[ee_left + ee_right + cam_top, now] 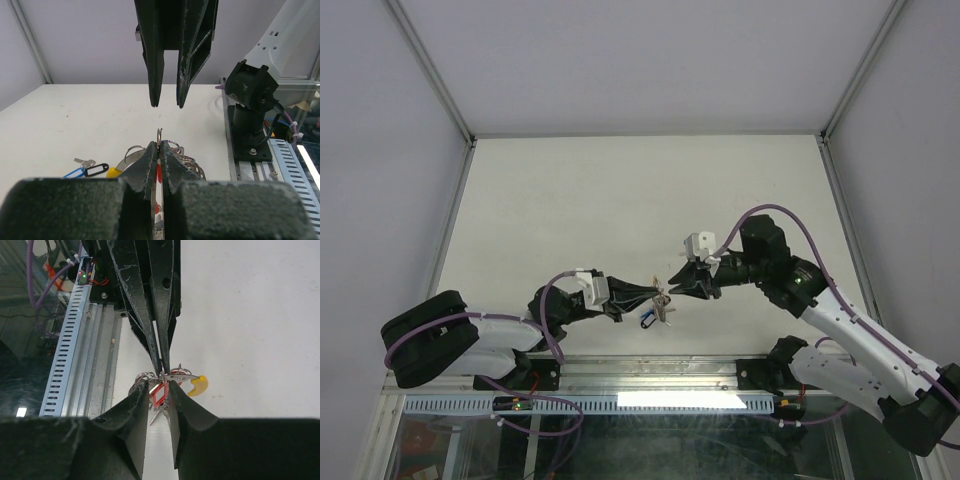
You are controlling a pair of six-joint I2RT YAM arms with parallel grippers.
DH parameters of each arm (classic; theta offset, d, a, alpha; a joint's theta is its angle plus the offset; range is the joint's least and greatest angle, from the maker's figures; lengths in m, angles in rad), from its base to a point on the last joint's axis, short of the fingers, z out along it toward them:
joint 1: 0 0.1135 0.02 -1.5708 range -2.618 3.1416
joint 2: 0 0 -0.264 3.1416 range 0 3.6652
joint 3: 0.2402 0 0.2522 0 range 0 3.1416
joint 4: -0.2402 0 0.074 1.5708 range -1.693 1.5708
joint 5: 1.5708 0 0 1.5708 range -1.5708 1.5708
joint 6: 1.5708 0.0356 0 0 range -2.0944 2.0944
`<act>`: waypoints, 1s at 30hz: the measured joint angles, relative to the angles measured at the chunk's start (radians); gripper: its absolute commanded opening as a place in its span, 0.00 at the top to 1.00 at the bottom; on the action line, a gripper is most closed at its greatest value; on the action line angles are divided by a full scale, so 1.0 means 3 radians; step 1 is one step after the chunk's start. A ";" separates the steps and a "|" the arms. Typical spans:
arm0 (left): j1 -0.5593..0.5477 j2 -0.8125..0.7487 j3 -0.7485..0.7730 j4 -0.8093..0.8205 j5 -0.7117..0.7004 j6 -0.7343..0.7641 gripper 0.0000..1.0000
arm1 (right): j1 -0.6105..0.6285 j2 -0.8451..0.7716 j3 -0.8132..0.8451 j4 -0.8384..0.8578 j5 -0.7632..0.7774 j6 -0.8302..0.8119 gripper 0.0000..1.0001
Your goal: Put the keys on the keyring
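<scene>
Above the table [620, 200], left gripper [159, 145] pinches the keyring [200, 385] tight — right gripper [159, 384] part-open, nothing between its tips

White table [620, 200], 2 keys [87, 169] lying together, blue tag [74, 173], black tag [96, 169].

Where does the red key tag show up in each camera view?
Top external: too small to make out.
Left wrist: red tag, bottom centre, in the slit between the fingers of the left gripper.
Right wrist: lower centre, beyond the fingers of the right gripper.
Shared landmark: the left gripper, shut on the keyring.
</scene>
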State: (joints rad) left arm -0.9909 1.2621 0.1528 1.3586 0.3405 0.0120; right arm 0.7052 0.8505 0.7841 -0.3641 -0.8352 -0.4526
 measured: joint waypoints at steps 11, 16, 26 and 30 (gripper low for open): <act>0.0060 0.0003 0.0000 0.0089 0.0263 -0.0084 1.00 | 0.0067 0.0104 -0.0022 -0.0127 -0.0019 -0.0217 0.68; 0.0060 0.0015 0.0000 0.0092 0.0341 -0.0094 1.00 | 0.0098 0.0125 -0.0076 -0.0072 0.0014 -0.0221 0.72; 0.0081 0.0047 0.0005 0.0113 0.0388 -0.0104 1.00 | 0.0135 0.0205 -0.0135 -0.0023 0.0029 -0.0229 0.75; 0.0083 0.0047 0.0006 0.0127 0.0399 -0.0107 1.00 | 0.0201 0.0225 -0.0150 0.0009 0.0033 -0.0226 0.75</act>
State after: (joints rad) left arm -0.9661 1.2762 0.1547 1.3968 0.4603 -0.0200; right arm 0.7654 0.9180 0.7391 -0.3614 -0.8253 -0.5205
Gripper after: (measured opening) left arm 0.006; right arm 0.249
